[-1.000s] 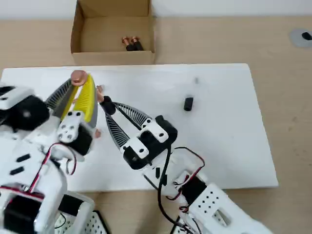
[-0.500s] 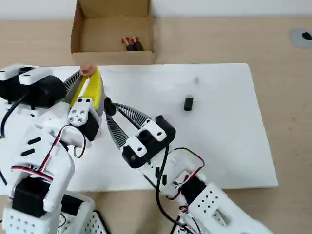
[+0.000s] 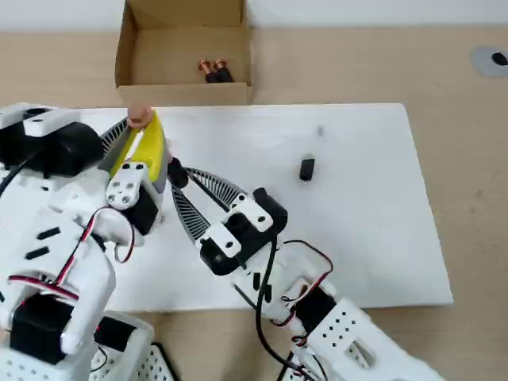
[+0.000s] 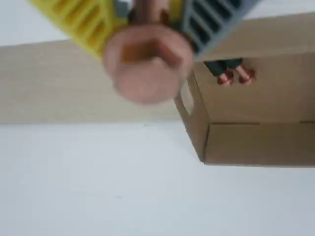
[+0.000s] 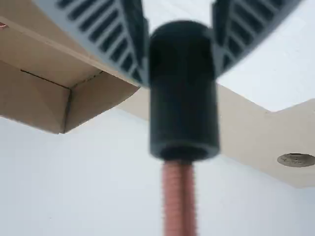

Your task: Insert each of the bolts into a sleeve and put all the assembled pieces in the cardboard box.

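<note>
Copper bolt [image 4: 147, 61], black sleeve [image 5: 183, 98]

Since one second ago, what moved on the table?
The left gripper, shut on a bolt, moved a little toward the box. The right gripper kept its sleeve where it was. The loose sleeve and the two pieces in the box stayed put.

Overhead and close wrist views share cardboard box [image 3: 159, 62].

Two white plastic arms [image 3: 49, 238], black servo housings [image 3: 238, 232], red and black cables [image 3: 265, 279], perforated base [image 3: 351, 330]. Left gripper [image 3: 136, 125]: yellow and grey ribbed fingers [image 3: 148, 148]; right gripper [image 3: 176, 179]: grey.
</note>
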Robot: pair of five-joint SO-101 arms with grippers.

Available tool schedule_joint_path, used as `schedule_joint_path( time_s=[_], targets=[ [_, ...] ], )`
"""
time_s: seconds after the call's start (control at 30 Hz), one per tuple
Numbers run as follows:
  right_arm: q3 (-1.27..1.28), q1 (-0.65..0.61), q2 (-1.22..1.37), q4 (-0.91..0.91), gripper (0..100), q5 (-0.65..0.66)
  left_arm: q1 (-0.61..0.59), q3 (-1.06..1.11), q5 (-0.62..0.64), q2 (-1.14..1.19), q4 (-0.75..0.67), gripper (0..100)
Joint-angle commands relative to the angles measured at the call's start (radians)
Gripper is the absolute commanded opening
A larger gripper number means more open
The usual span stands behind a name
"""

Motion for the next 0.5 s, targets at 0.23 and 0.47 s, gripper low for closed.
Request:
schedule_joint_path(
  time_s=[0.23, 0.47],
  targets=[
    [-0.008, -0.016, -0.027, -0.025, 0.9, -0.011, 0.035, -0.112, -0.012, 0.035, 0.028, 1],
    [-0.008, -0.016, -0.03, -0.023, 0.9, -0.011, 0.034, -0.112, -0.012, 0.077, 0.025, 1]
  ],
)
